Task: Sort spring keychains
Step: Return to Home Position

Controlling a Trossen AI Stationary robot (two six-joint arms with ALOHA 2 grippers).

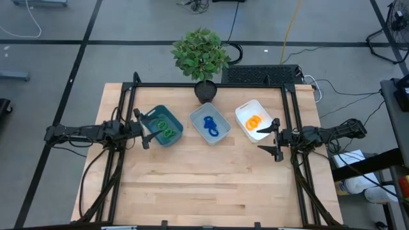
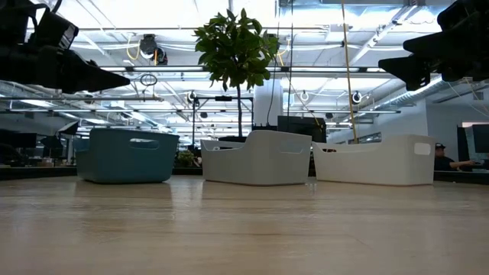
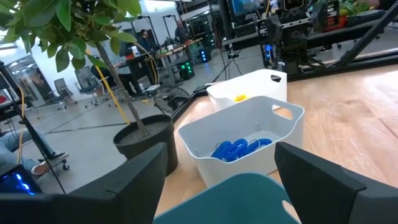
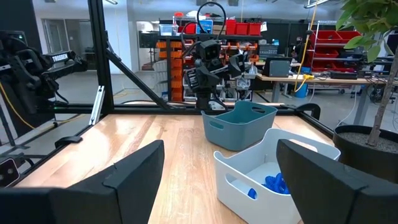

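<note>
- The green spring keychains [image 1: 166, 130] lie in the teal bin [image 1: 154, 115], left of centre in the high view.
- The blue spring keychains [image 1: 211, 126] lie in the grey-blue bin [image 1: 222, 137] at centre.
- The orange spring keychains [image 1: 253, 122] lie in the white bin [image 1: 246, 107], right of centre.
- The left gripper [image 1: 142, 128] hovers at the teal bin's left edge, jaws wide apart.
- The right gripper [image 1: 277, 138] hovers just right of the white bin, jaws apart.

We are looking at two slim arms [image 1: 83, 133], both matte black from base to tip, built of long tubular links with thicker blocky joints. The left claw [image 1: 144, 130] and the right claw [image 1: 275, 138] are each ending in two flat, angular fingers [image 3: 134, 180], dark grey and plain-faced, with bevelled edges. From the right wrist view we are making out the left arm's wrist [image 4: 211, 65] as a cluster of black housings with a cable [image 4: 211, 11] looping over it.
</note>
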